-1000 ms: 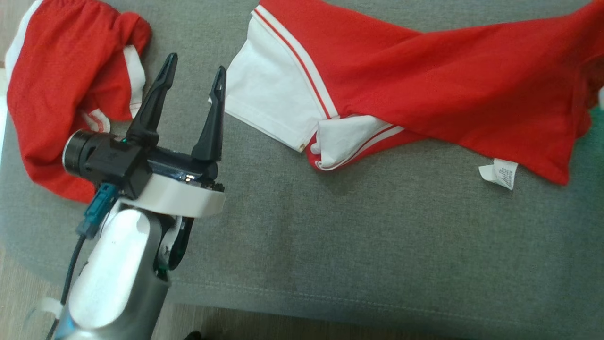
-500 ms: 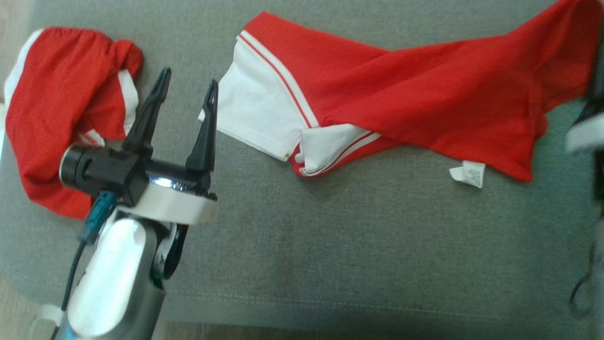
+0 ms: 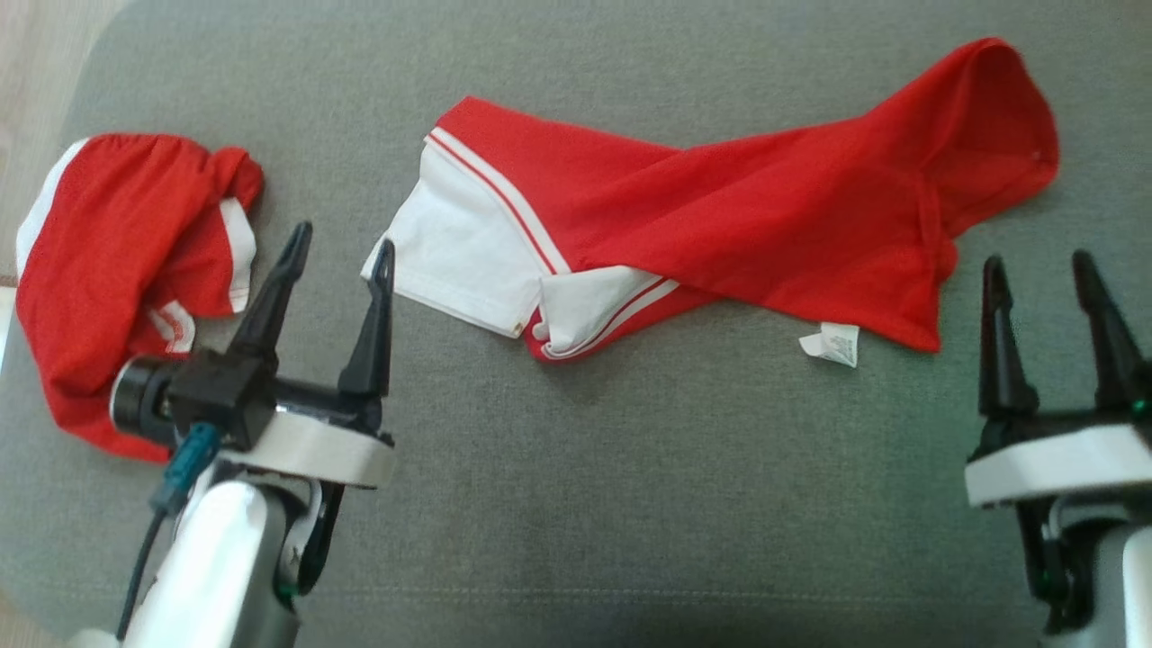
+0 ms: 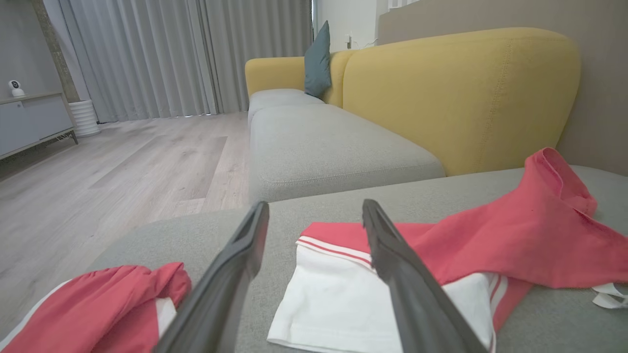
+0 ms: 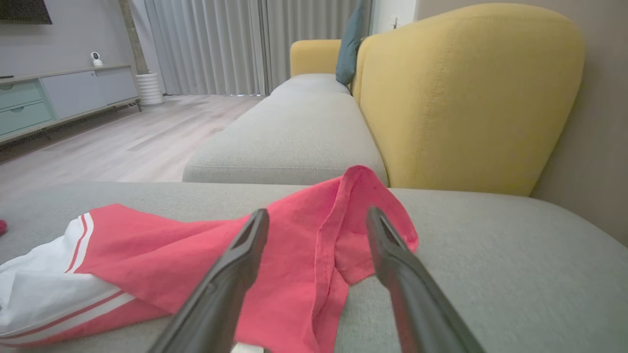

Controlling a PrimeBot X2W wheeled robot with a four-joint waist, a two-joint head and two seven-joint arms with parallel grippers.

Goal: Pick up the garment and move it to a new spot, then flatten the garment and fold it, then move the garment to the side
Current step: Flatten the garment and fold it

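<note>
The red-and-white garment (image 3: 720, 225) lies twisted across the far middle of the grey cushion (image 3: 576, 504). Its white, striped end is to the left and a raised red fold is at the far right. A small white label (image 3: 832, 344) pokes out of its near edge.

The left gripper (image 3: 344, 238) hangs at the near left on a pale forearm. Its fingers are spread apart and empty, pointing toward the garment's white end. The right gripper (image 3: 1036, 260) stands at the near right, fingers likewise apart and holding nothing, tips near the red end.

A second red piece (image 3: 117, 270), perhaps shorts, lies bunched at the left.
</note>
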